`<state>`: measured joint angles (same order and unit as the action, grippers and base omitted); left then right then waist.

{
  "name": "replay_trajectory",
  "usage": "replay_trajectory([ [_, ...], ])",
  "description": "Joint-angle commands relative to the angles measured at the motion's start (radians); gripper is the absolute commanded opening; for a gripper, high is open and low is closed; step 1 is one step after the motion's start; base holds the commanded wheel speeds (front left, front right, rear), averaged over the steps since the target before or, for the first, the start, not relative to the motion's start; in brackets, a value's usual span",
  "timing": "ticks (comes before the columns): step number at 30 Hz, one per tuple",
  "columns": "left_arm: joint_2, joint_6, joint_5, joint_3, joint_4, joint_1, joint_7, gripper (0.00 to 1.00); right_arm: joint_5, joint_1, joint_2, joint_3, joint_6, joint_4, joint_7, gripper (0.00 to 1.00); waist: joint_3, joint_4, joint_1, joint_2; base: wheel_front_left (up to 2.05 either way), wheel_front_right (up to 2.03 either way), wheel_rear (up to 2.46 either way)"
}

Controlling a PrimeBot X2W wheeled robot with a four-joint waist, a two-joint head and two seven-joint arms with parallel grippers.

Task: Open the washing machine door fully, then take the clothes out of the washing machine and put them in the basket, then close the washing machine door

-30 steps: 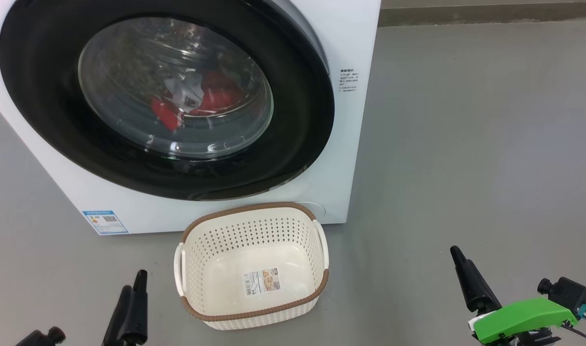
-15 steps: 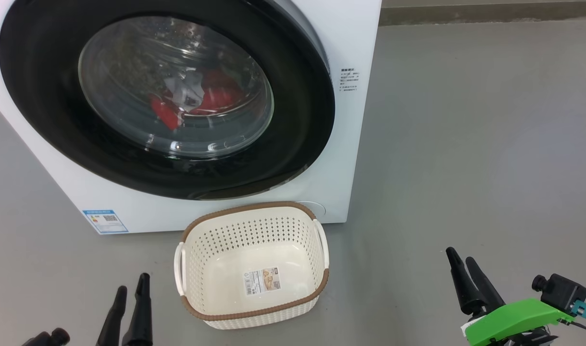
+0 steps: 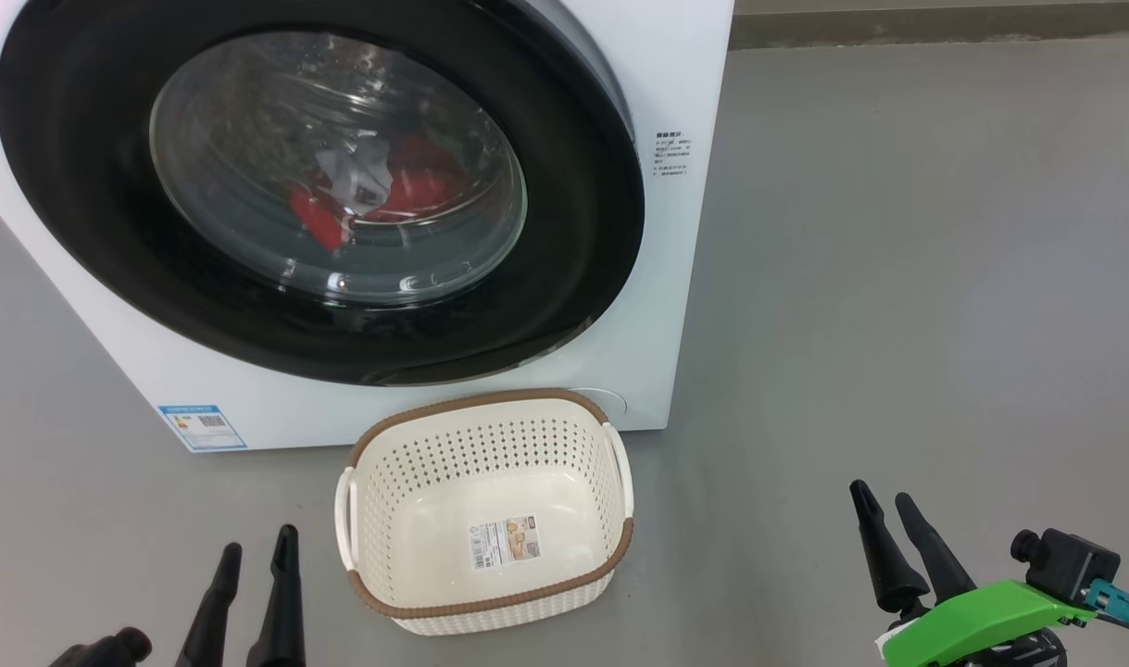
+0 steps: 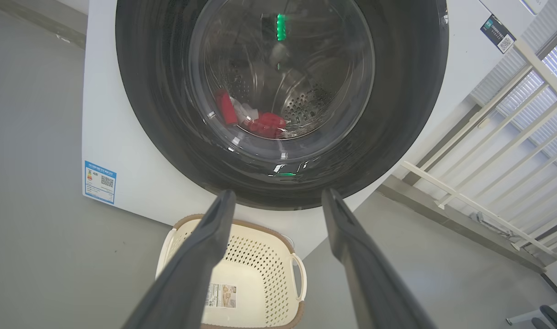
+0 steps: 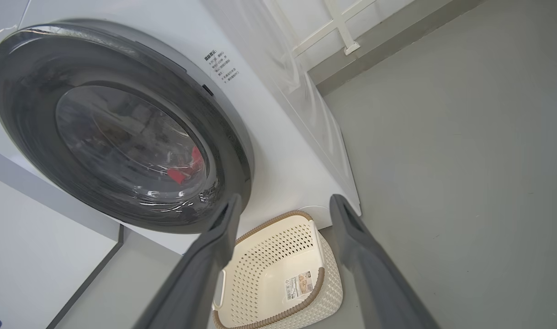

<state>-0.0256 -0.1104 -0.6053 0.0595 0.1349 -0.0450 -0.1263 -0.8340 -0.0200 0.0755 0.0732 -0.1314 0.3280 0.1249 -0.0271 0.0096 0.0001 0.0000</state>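
"Starting at the pincers: both hang low and near, fingers spread wide, nothing between them. The left pincer (image 3: 260,545) is just left of the small cream perforated plastic basket (image 3: 490,400), and the right pincer (image 3: 881,496) is well off to its right."

"Which way is the door from them?"

"The large, round, black-ringed, glass-windowed washing machine door (image 3: 277,232) lies far and left of the right pincer, and far and slightly right of the left one. It sits against the big white front-loading washing machine (image 3: 680,74). Its right edge shows a thin grey rim, so I'd judge that's the side to pull, and the right arm is nearer to it."

"And the laundry?"

"Soft bright red and white clothes (image 3: 420,181) lie low behind the glass. The basket stands empty on the grey floor (image 3: 897,278), just in front of the machine."
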Motion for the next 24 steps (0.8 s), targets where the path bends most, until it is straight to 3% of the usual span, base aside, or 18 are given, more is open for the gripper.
replay_trajectory([
  [1, -0.018, 0.007, 0.038, 0.018, -0.035, -0.001, -0.014, 1.00, 0.027, -0.015, 0.015, 0.014, 0.000, -0.020, 0.015, 1.00, 0.001, 0.000, 0.0000, 0.0000, 0.00, 0.00, 0.00],
  [24, -0.022, -0.004, 0.309, 0.009, -0.029, -0.030, -0.081, 1.00, 0.245, 0.009, 0.025, 0.018, 0.001, 0.010, 0.083, 1.00, -0.002, -0.006, 0.0000, 0.0000, 0.00, 0.00, 0.00],
])
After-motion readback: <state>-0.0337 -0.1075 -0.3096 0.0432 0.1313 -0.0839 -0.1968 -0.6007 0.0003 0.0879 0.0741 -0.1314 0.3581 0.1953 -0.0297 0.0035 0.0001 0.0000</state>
